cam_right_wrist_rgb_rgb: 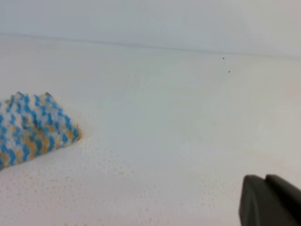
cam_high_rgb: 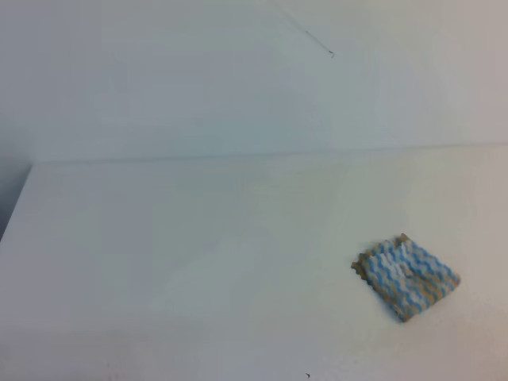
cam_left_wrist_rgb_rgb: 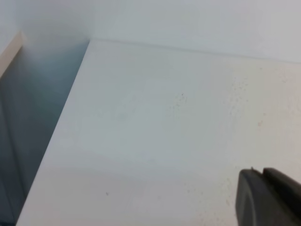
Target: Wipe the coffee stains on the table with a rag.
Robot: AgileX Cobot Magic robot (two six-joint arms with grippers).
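The rag [cam_high_rgb: 406, 275], blue-and-white zigzag with tan tinges, lies flat on the white table [cam_high_rgb: 159, 238] at the right front. It also shows at the left edge of the right wrist view [cam_right_wrist_rgb_rgb: 33, 134]. No amber puddle of coffee stains shows; only fine tan specks dot the tabletop [cam_right_wrist_rgb_rgb: 108, 162] [cam_left_wrist_rgb_rgb: 244, 87]. Neither gripper shows in the exterior view. My right gripper [cam_right_wrist_rgb_rgb: 264, 178] is a dark tip at the bottom right, its two parts together, well right of the rag and empty. My left gripper [cam_left_wrist_rgb_rgb: 262, 172] looks the same, over bare table.
The table's straight back edge [cam_high_rgb: 262, 155] meets a pale wall. Its left edge [cam_left_wrist_rgb_rgb: 66, 117] drops off to a darker gap. A thin wire tip [cam_high_rgb: 331, 54] hangs in front of the wall.
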